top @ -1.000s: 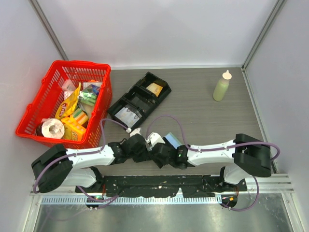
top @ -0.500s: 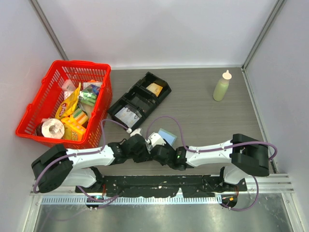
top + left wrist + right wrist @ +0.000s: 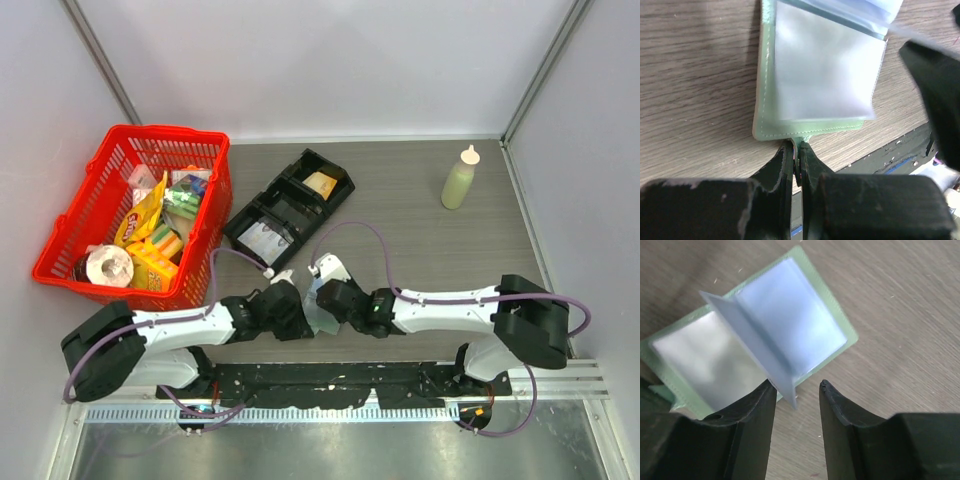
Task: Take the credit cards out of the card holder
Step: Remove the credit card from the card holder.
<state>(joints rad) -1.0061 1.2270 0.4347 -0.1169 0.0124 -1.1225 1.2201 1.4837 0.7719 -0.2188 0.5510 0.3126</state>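
None of the credit cards lies free yet, so the whole job looks undone. You have the card holder (image 3: 320, 308) open flat, close on the near side of the black tray (image 3: 332, 166). Your left gripper (image 3: 796, 146) pinches its edge tab (image 3: 801, 139); your right gripper (image 3: 796, 390) stands spread around one upright leaf (image 3: 755, 347), card or sleeve I cannot tell.

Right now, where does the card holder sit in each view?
Top external: card holder low centre, pale on the wood-grain table.
Left wrist: upper centre, its edge tab nipped by the left pincer.
Right wrist: centre-left, lying open, one clear leaf standing up.
Shared landmark: the wood-grain table under it.
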